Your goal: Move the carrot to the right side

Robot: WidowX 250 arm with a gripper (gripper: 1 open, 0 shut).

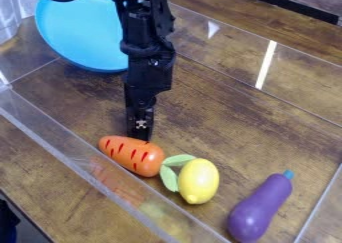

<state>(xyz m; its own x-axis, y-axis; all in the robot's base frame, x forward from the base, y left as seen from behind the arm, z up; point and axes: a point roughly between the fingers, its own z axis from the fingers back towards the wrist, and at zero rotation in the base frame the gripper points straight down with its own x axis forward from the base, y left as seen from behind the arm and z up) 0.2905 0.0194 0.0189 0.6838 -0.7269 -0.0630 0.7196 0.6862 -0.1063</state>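
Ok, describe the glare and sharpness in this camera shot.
Camera view: a bright white streak of glare crosses the wooden table at upper right; the clear tray wall catches faint reflections; the carrot, lemon and eggplant look soft-edged; the gripper is dark, its fingers hard to read.

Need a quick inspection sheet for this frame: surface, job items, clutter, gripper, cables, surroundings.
Surface: brown wooden table, glare streaks, clear plastic walls around it.
Job's things: carrot lying at the front, left of the lemon, ungripped.
Clutter: lemon with a green leaf next to the carrot; eggplant at front right; blue bowl at back left.
Gripper: gripper pointing down just behind the carrot; open or shut, cannot tell.
Cables: black cable looping over the blue bowl at top left.
Surroundings: well lit, more wooden tabletop beyond the clear walls.
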